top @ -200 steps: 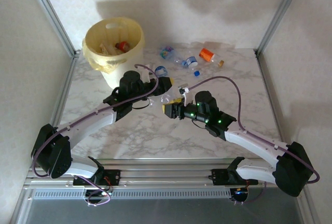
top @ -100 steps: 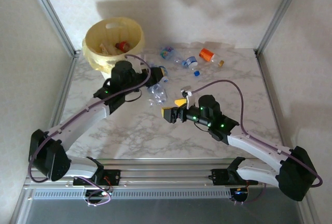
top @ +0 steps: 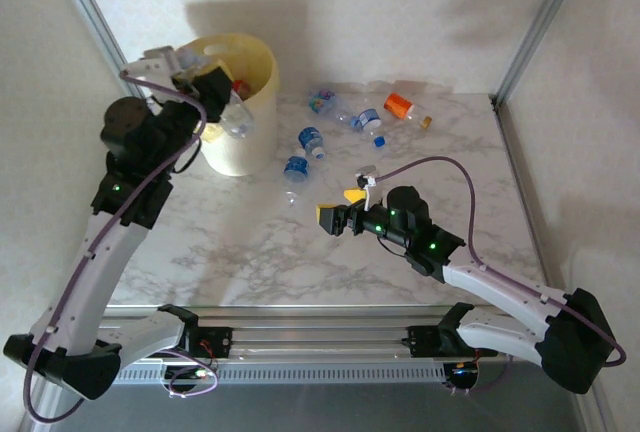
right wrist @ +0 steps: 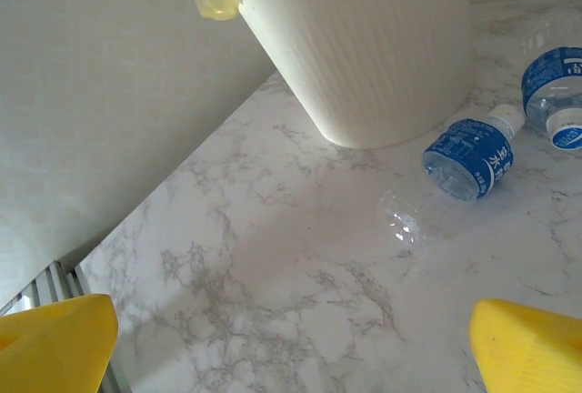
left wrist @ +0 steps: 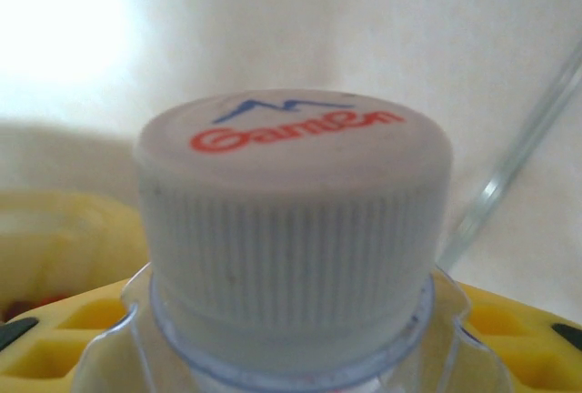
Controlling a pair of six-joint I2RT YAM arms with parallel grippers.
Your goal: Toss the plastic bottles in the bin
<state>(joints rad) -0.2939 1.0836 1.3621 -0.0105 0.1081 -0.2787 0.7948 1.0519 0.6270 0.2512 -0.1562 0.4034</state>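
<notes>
Movement over the last second is mostly on the left. The left arm (top: 130, 167), which was down at mid-table meeting the other arm, now stands raised beside the bin (top: 248, 147). Its jaws are closed partway around a clear bottle (top: 237, 119), which hangs at the bin's near rim, above the opening as far as the overhead view shows. In the left wrist view the bottle's white ribbed cap (left wrist: 296, 220) with red lettering sits right up against the lens, and the yellow fingertips (left wrist: 518, 329) flank the neck, so the grip looks firm. All this bottle seems to need now is a release, once it is clearly inside the rim.

The arms no longer cover the middle of the table (top: 260, 252), and two blue-labelled bottles (top: 310, 139) (top: 295, 167) lie there just beside the bin's base. Further right, a loose group waits near the back edge, among it another blue-labelled one (top: 365, 120) and an orange-labelled one (top: 400, 105), so plenty of the task is left.

On the right, the right arm (top: 480, 277) has stayed almost where it was. Its jaws have sprung from half closed to fully apart and hold nothing. That reads as a bottle just handed to the left side. Its wrist view shows bare marble between the fingertips (right wrist: 55, 343) and the nearest blue-labelled bottle (right wrist: 468, 156) ahead, a likely next pick.
</notes>
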